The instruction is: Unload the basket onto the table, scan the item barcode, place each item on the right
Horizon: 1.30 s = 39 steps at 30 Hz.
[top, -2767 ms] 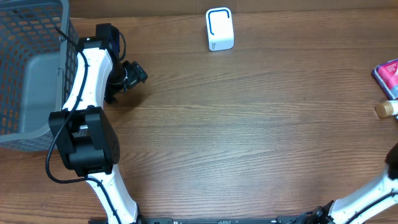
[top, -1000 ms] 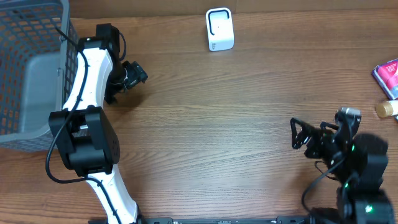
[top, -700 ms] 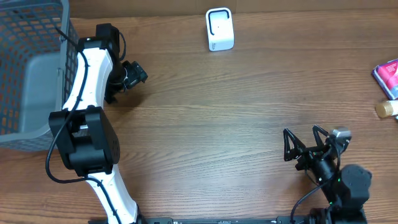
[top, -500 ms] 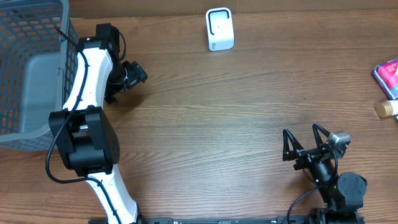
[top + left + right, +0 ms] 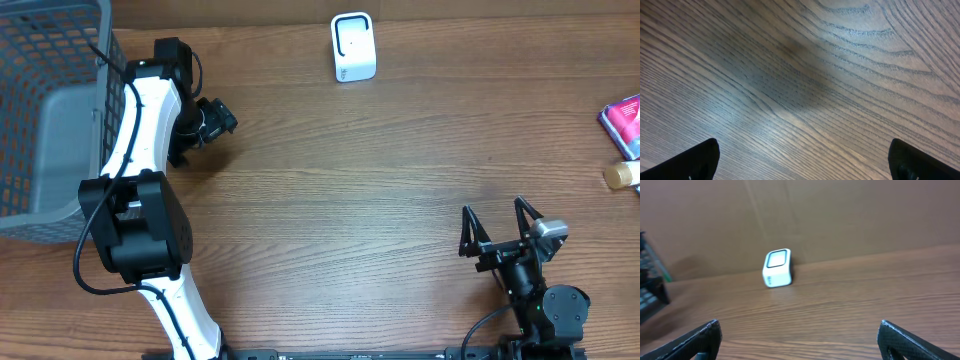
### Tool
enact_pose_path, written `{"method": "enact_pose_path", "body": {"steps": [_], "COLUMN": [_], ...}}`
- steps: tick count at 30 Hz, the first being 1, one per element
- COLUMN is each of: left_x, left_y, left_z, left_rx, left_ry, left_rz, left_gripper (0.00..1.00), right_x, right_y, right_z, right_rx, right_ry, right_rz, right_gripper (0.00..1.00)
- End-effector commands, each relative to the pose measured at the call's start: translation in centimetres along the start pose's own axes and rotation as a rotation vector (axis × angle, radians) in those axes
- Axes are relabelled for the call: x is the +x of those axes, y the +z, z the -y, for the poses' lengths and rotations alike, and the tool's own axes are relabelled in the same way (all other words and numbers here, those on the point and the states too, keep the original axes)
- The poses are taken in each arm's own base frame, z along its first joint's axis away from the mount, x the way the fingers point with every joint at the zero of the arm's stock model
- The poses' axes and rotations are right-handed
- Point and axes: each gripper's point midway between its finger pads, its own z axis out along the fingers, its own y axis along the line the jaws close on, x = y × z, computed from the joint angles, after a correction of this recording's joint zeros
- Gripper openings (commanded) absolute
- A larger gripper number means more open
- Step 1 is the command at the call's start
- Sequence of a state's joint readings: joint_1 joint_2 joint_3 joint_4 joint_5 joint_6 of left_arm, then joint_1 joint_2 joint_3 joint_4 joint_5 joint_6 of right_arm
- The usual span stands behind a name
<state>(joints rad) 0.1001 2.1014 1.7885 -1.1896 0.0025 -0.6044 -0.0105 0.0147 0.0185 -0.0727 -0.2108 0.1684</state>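
Gaping right hand (image 5: pixel 494 209) near front of table (image 5: pixel 380 250).

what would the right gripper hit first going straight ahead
Likely nothing: the open right gripper faces bare table, the white scanner just left of its line, the brown wall behind; depth unclear.

1. Warm brown with darker wavy grain across the flat wooden tabletop (image 5: pixel 350 180).
2. White on the small boxy barcode scanner (image 5: pixel 352 47), with a dark rounded outline on top.
3. Grey in a grid pattern on the plastic mesh basket (image 5: pixel 50 40).
4. Pink, perhaps edged in purple, on the flat packet (image 5: pixel 624 118).
5. Tan on the small round cap (image 5: pixel 620 176).
6. White links, black joints on the left arm (image 5: pixel 150 110).
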Motion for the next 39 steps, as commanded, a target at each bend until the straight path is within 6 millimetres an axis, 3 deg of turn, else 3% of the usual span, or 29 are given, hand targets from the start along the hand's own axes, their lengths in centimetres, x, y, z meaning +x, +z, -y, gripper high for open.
{"method": "enact_pose_path", "body": {"steps": [1, 7, 12, 39], "left_x": [-0.5, -0.5, -0.5, -0.5], "left_y": [-0.2, -0.2, -0.2, -0.2], "left_z": [-0.1, -0.1, -0.1, -0.1], "left_rx": [-0.005, -0.005, -0.005, -0.005], "left_ry": [-0.025, -0.025, -0.025, -0.025], "left_rz": [0.013, 0.013, 0.013, 0.013], "left_gripper": [1.0, 1.0, 1.0, 1.0], "right_x": [-0.1, -0.3, -0.3, -0.3], "right_y": [-0.1, -0.4, -0.4, -0.4], "right_z": [1.7, 3.5, 3.7, 3.4], "right_rx": [0.096, 0.202, 0.211, 0.193], "right_ry": [-0.018, -0.04, -0.108, -0.108], "right_rz": [0.02, 0.032, 0.026, 0.026], "right_gripper": [1.0, 1.0, 1.0, 1.0]}}
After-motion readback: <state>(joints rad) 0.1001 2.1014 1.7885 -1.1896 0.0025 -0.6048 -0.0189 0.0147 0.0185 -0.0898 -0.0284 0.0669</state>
